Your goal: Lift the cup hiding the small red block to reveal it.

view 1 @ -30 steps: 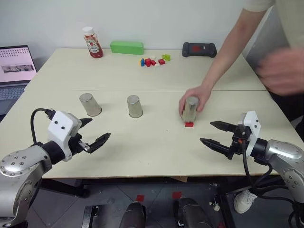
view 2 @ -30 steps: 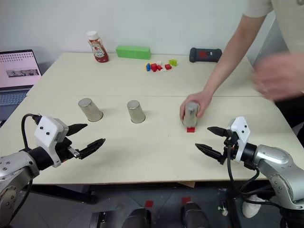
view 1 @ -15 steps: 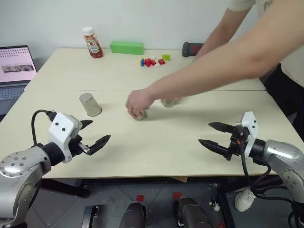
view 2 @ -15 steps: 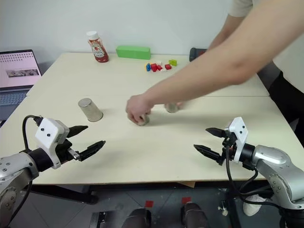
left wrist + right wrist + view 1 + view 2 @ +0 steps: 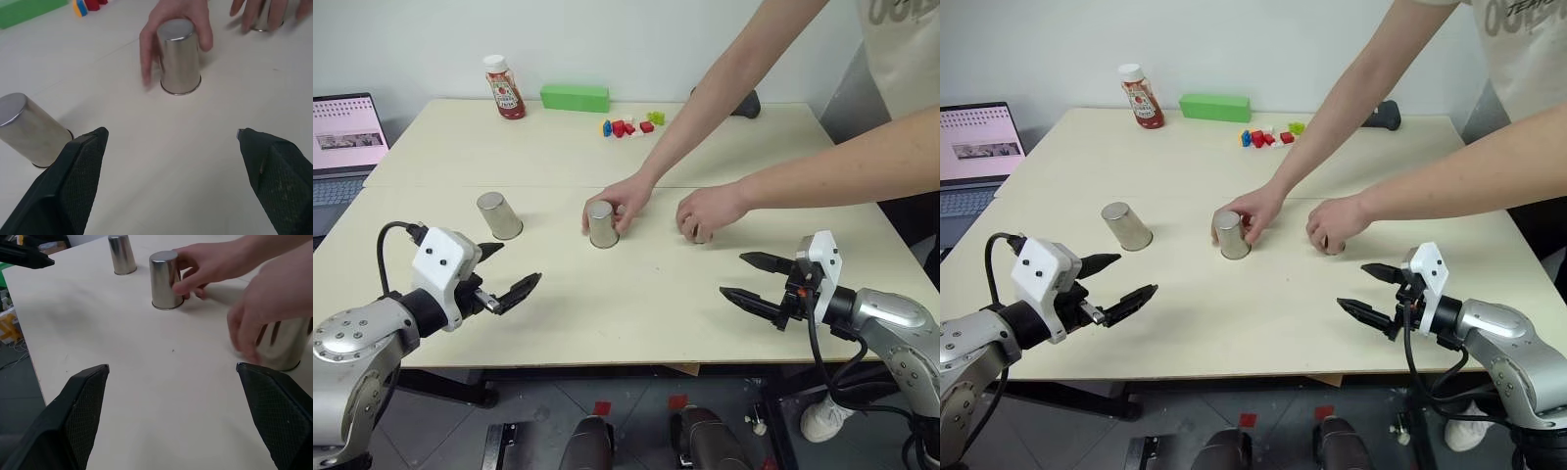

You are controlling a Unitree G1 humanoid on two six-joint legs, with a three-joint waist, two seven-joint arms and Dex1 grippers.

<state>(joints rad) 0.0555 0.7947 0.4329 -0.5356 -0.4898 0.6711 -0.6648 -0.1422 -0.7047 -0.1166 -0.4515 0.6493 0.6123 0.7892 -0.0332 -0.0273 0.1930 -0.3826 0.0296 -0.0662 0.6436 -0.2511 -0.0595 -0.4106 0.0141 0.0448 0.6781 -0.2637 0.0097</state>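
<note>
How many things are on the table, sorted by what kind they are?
Silver cups: 3
Ketchup bottle: 1
Green box: 1
Pile of small coloured bricks: 1
Black device: 1
Total: 7

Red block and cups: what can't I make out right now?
- Small red block: hidden; which cup covers it cannot be told.
- Right cup: mostly covered by a person's hand in the head views.
- Middle cup: far side hidden by the other hand.
- Black device: crossed by the forearm.
</note>
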